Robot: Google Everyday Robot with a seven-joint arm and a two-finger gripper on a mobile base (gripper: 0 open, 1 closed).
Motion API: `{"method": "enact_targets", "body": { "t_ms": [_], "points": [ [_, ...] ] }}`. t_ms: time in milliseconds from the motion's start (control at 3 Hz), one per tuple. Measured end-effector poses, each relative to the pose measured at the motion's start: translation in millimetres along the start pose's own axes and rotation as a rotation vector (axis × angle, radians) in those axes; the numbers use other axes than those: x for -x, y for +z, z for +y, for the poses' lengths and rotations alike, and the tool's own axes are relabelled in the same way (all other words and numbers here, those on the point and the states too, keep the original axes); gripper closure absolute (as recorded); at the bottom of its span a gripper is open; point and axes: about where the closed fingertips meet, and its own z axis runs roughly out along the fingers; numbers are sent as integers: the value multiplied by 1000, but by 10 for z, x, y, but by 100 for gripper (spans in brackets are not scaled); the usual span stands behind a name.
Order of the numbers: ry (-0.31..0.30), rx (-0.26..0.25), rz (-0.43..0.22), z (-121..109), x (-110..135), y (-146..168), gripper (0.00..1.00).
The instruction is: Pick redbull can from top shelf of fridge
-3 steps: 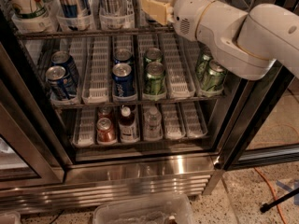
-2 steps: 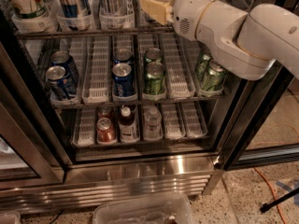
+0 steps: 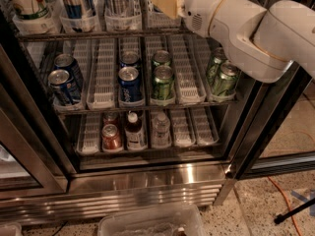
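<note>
The tool (image 3: 165,1), its grip impossible to tell, sits at the top shelf (image 3: 98,35) near the redbull can (image 3: 78,1), both cropped above.

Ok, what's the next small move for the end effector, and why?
Probably keep the end effector as it is and draw it up and out of the top shelf: it sits at shelf height, near the redbull can, though its grip is impossible to tell.

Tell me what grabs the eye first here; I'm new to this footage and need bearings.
The big white robot arm juts in from the right, its gripper at the top shelf of the fridge, near the redbull can. Below, blue soda cans and green cans line the middle rack.
</note>
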Motion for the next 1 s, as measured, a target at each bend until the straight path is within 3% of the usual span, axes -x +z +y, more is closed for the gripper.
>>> {"method": "enact_targets", "body": {
  "t_ms": [1000],
  "points": [
    [-52, 6, -35, 89, 227, -124, 100]
  ]
}}
